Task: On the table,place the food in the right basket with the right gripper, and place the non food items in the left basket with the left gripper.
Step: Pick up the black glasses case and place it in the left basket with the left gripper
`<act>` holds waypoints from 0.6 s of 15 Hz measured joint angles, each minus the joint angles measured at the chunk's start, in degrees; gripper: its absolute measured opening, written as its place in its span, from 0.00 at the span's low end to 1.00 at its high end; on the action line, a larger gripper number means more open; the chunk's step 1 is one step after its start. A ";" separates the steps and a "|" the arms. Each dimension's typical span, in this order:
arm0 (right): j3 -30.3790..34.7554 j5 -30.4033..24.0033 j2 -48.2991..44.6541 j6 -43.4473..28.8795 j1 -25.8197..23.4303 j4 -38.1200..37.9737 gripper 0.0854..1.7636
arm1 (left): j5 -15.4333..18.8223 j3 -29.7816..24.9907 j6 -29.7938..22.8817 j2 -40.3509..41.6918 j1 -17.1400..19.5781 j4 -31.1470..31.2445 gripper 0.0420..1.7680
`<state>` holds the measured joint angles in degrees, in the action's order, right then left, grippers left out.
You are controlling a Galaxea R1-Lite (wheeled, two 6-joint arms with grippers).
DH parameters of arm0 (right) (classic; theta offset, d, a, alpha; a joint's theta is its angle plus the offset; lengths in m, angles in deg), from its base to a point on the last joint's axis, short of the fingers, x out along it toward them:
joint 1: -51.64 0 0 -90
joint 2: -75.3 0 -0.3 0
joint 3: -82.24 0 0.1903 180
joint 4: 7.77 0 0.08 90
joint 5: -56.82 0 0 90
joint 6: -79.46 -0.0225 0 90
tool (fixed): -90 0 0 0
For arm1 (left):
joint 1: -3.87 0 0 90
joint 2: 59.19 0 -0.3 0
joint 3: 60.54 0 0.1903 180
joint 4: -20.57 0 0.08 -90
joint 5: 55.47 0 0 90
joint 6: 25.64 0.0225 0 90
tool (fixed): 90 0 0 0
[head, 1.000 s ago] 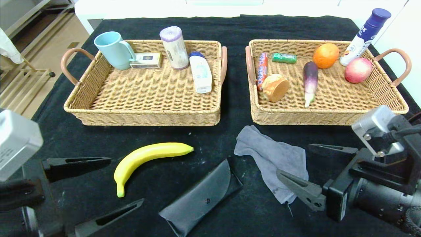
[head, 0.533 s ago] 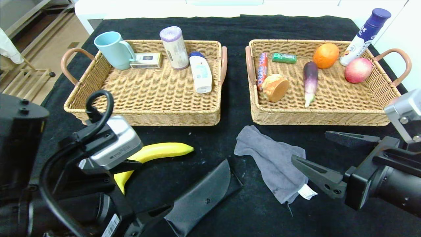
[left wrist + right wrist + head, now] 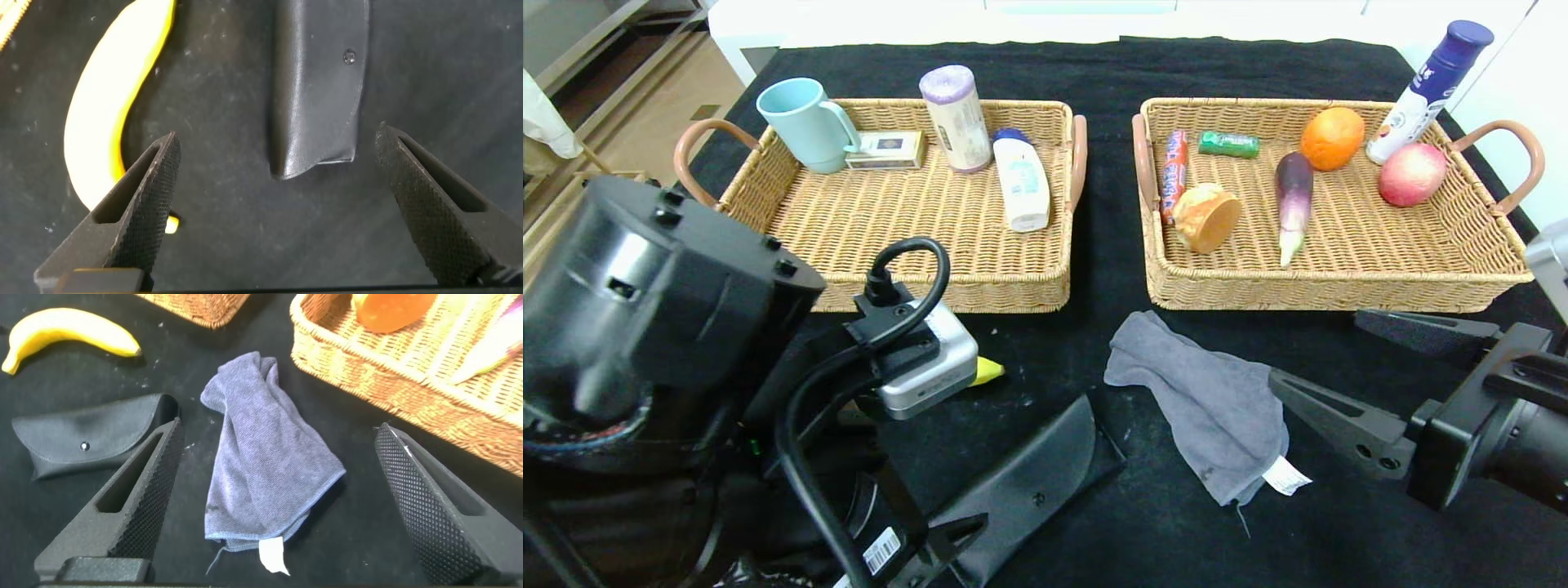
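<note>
Two tools gaping wide: left tool (image 3: pixel 274 204) hovering over black case (image 3: pixel 319 82) beside banana (image 3: pixel 106 114) on near worktop (image 3: pixel 1094 73); right tool (image 3: pixel 278 498) hanging just right of grey cloth (image 3: pixel 265 457), near right basket (image 3: pixel 1339 294).

Wicker baskets (image 3: pixel 1013 294); matt leather-look case (image 3: pixel 319 90); grey cloth (image 3: pixel 265 449).

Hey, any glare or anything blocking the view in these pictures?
Head view: the left arm, its casing glinting, hides the banana except its tip. Left wrist view: black case evenly lit, no glare. Right wrist view: grey cloth barely shadowed.
</note>
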<state>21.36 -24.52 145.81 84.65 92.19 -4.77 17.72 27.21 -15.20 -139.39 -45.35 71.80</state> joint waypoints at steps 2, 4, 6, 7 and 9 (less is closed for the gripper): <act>-0.09 -0.09 -0.85 0.20 -0.37 -0.38 0.97 | -1.90 1.90 -0.90 -2.27 -1.44 0.71 0.97; -0.49 -0.06 -1.74 0.57 -1.90 -1.56 0.97 | -2.50 4.00 -1.89 -4.00 -2.54 2.28 0.97; -1.29 -1.28 -2.82 0.66 -3.34 -2.04 0.97 | -3.15 5.56 -1.95 -5.44 -2.84 4.13 0.97; -1.43 -1.85 -3.38 0.66 -3.61 -2.62 0.97 | -3.45 5.89 -2.00 -6.21 -2.86 4.13 0.97; -2.01 -2.07 -4.83 0.77 -3.89 -5.23 0.97 | -3.69 6.64 -2.04 -7.95 -2.93 4.10 0.97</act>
<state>19.35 -26.60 140.98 85.41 88.30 -10.00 14.02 33.86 -17.24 -147.34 -48.28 75.90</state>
